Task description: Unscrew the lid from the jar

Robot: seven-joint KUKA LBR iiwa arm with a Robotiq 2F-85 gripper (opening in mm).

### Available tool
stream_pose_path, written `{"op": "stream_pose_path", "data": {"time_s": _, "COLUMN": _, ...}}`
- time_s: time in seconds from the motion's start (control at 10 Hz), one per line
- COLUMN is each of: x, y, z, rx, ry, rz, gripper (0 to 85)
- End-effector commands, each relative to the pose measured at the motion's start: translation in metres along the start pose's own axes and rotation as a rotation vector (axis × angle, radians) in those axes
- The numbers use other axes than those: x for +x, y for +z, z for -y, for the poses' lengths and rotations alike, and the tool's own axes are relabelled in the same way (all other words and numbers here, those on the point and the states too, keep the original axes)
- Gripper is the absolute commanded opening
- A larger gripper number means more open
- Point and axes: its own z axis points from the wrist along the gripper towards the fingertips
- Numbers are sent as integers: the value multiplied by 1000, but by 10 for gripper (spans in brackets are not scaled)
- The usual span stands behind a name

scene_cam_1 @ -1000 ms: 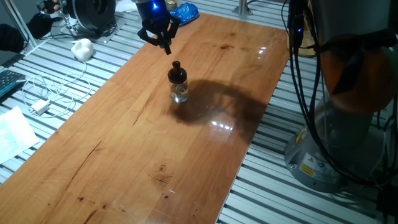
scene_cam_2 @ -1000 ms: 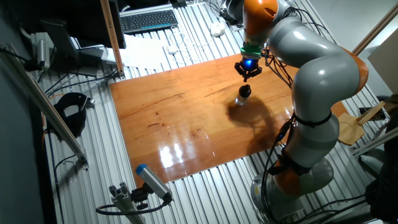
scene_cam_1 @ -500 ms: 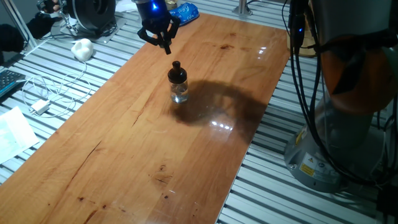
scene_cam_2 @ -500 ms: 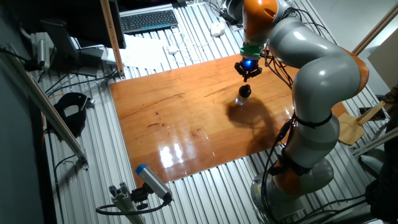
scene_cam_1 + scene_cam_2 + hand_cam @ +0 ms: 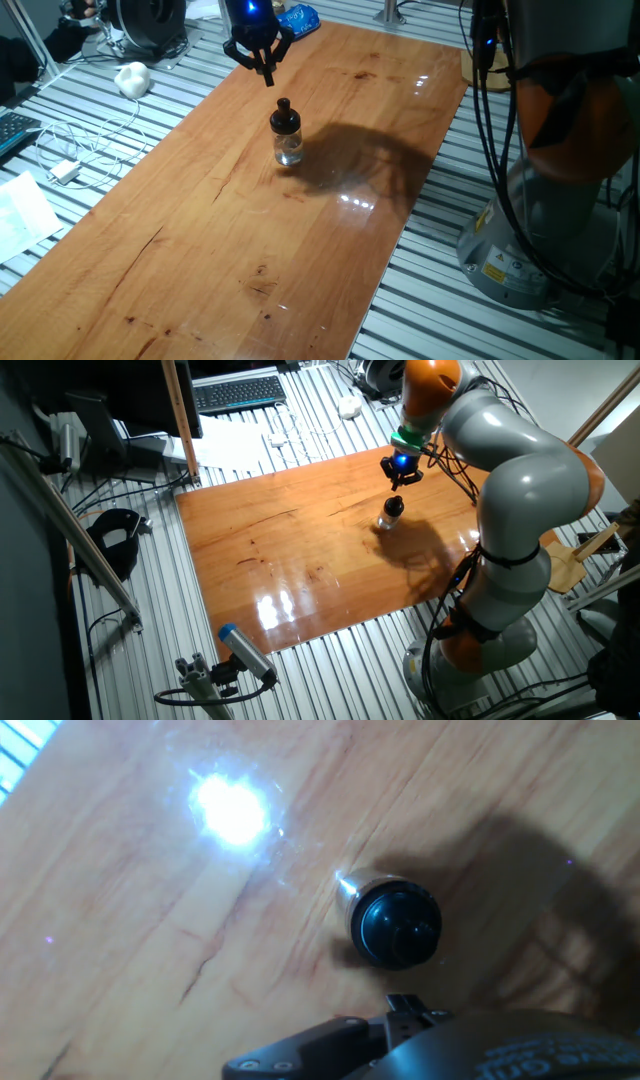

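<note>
The jar [image 5: 289,150] is small clear glass and stands upright on the wooden table [image 5: 200,250]. The black lid [image 5: 284,117] with its narrow knob sits on top of it. My gripper [image 5: 267,78] hangs above and just behind the jar, apart from it, its fingers drawn together to a point and holding nothing. The other fixed view shows the gripper [image 5: 403,482] over the jar [image 5: 388,519]. The hand view looks down on the lid [image 5: 397,925] and a sliver of the jar's glass [image 5: 351,889]. The hand's body and its fingertips show at the bottom edge.
A white lump [image 5: 132,78], cables [image 5: 70,150] and paper [image 5: 20,215] lie on the slatted bench left of the table. A blue bag [image 5: 295,18] lies at the far end. The robot's base [image 5: 520,240] stands at the right. A keyboard [image 5: 238,392] lies beyond the table.
The gripper has turned slightly and the arm has shifted a little to one side. The jar and lid have not moved.
</note>
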Motion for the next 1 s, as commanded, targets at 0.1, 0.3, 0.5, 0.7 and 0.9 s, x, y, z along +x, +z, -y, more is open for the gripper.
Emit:
{"op": "stream_pose_path", "data": {"time_s": 0.1, "x": 0, "y": 0, "z": 0, "rx": 4, "ry": 124, "rz": -7, "gripper": 0}}
{"op": "stream_pose_path", "data": {"time_s": 0.3, "x": 0, "y": 0, "z": 0, "rx": -6, "ry": 233, "rz": -17, "gripper": 0}}
{"op": "stream_pose_path", "data": {"time_s": 0.5, "x": 0, "y": 0, "z": 0, "rx": -42, "ry": 268, "rz": -54, "gripper": 0}}
{"op": "stream_pose_path", "data": {"time_s": 0.7, "x": 0, "y": 0, "z": 0, "rx": -42, "ry": 274, "rz": -44, "gripper": 0}}
{"op": "stream_pose_path", "data": {"time_s": 0.9, "x": 0, "y": 0, "z": 0, "rx": -36, "ry": 297, "rz": -49, "gripper": 0}}
